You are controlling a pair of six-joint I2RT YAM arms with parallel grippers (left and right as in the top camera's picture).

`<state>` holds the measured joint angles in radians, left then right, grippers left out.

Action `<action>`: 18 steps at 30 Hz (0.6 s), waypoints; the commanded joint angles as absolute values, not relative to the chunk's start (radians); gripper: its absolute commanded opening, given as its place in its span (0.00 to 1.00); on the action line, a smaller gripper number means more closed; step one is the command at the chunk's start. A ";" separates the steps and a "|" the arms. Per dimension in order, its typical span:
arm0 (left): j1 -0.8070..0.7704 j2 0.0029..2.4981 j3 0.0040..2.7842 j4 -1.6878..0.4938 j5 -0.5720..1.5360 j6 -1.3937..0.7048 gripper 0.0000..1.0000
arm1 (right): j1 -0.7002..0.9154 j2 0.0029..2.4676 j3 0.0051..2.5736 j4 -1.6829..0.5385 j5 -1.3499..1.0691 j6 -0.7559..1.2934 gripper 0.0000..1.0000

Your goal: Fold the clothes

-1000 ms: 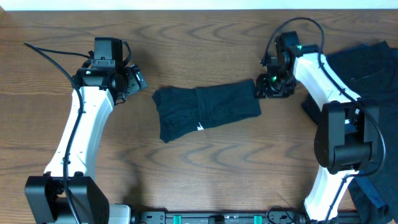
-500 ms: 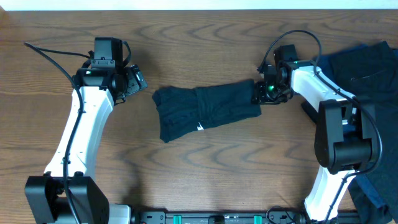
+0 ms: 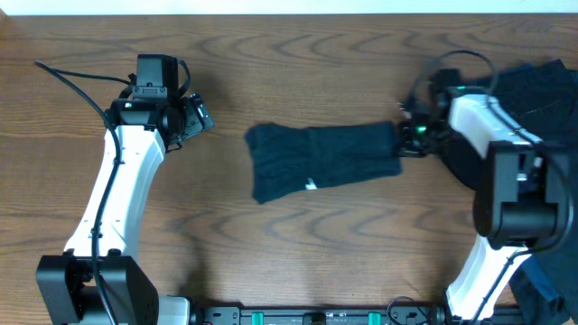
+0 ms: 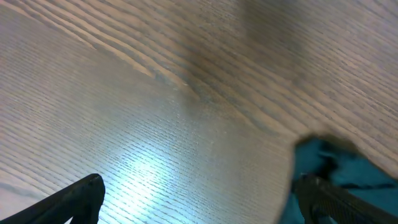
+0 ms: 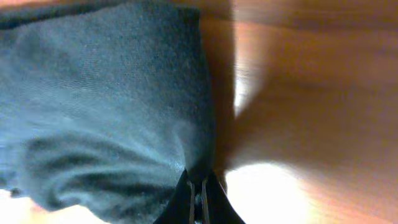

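A folded dark navy garment [image 3: 321, 161] of the clothes lies across the middle of the wooden table, with a small white label [image 3: 312, 184] at its near edge. My right gripper [image 3: 408, 140] is at the garment's right end, shut on the cloth edge. In the right wrist view the gripper [image 5: 199, 190] pinches a fold of the cloth [image 5: 106, 106]. My left gripper [image 3: 197, 117] hovers open over bare wood to the left of the garment. In the left wrist view this gripper [image 4: 199, 186] holds nothing, and a corner of cloth [image 4: 339, 163] shows by its right finger.
A heap of more dark clothes [image 3: 533, 90] lies at the table's right edge behind the right arm, and dark blue cloth [image 3: 542, 289] shows at the lower right corner. A black cable [image 3: 81, 79] trails left from the left arm.
My right gripper has shut on the garment's right edge and moved right, dragging the folded garment with it. The left arm has not moved.
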<state>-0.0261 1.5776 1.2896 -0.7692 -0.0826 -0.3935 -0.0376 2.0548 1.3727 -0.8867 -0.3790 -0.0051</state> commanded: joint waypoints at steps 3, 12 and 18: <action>-0.024 1.583 1.280 -0.773 -0.098 -0.406 0.99 | -0.142 2.046 1.536 -0.999 -0.371 -0.062 0.01; -0.023 1.583 1.280 -0.773 -0.098 -0.405 0.99 | -0.115 2.039 1.783 -1.238 -0.373 -0.060 0.01; -0.023 1.583 1.280 -0.773 -0.098 -0.406 0.99 | 0.002 2.033 1.855 -1.302 -0.410 -0.057 0.01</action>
<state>-0.0261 1.5776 1.2896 -0.7704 -0.0826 -0.3935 -0.0616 2.0544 1.8175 -1.2903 -0.3691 -0.0448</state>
